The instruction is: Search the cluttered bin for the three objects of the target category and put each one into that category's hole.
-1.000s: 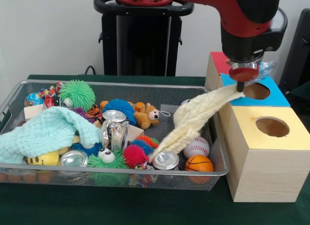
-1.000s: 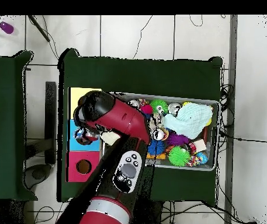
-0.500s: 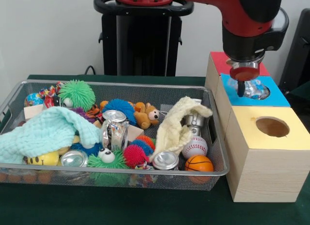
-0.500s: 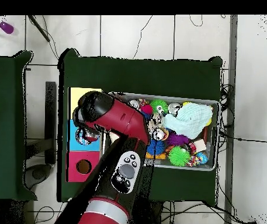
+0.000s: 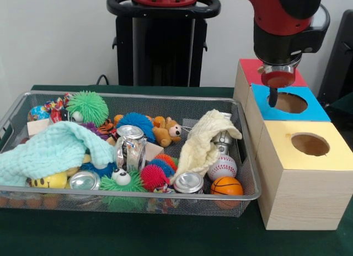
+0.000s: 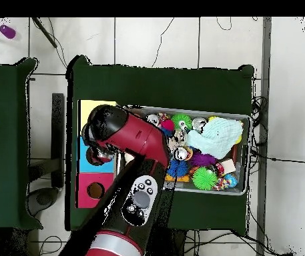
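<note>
gripper [image 5: 272, 100] hangs over the blue box's hole [image 5: 290, 103], holding nothing; whether its jaws are spread i cannot tell. cream cloth [image 5: 205, 143] lies crumpled at the bin's [image 5: 138, 196] box-side end

The red arm [image 5: 287, 19] points its tool [image 5: 272, 99] down at a slant.

The bin [image 5: 11, 115] is fine wire mesh, the boxes [image 5: 300, 198] bare matt wood, the cream cloth [image 5: 205, 140] nubby knit, the mint cloth [image 5: 52, 148] waffle-textured, and the near can [image 5: 188, 182] shiny metal.
</note>
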Controlling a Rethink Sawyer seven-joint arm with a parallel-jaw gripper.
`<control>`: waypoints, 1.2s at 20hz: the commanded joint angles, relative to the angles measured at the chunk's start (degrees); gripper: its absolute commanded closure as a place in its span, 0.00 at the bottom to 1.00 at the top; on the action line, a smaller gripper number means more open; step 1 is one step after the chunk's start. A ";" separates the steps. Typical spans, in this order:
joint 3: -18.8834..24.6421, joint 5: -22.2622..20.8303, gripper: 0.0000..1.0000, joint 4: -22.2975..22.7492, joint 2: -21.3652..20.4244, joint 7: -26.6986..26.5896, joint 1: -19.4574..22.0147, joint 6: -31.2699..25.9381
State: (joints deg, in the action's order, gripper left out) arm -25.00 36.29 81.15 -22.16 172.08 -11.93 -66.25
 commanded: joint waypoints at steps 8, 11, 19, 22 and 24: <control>-3.04 -15.69 0.00 5.70 -2.55 -5.43 1.01 -3.37; -3.68 -27.67 0.00 5.28 -3.93 -19.14 2.87 1.55; 0.62 -58.75 0.00 4.31 -7.03 -34.03 5.86 24.66; 0.84 -62.42 0.00 0.61 -4.99 -31.07 5.65 23.61; 1.26 -64.27 0.00 -0.98 -4.14 -30.57 5.73 23.67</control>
State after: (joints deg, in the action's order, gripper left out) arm -28.66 -21.91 82.28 -28.60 154.64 -7.00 -43.53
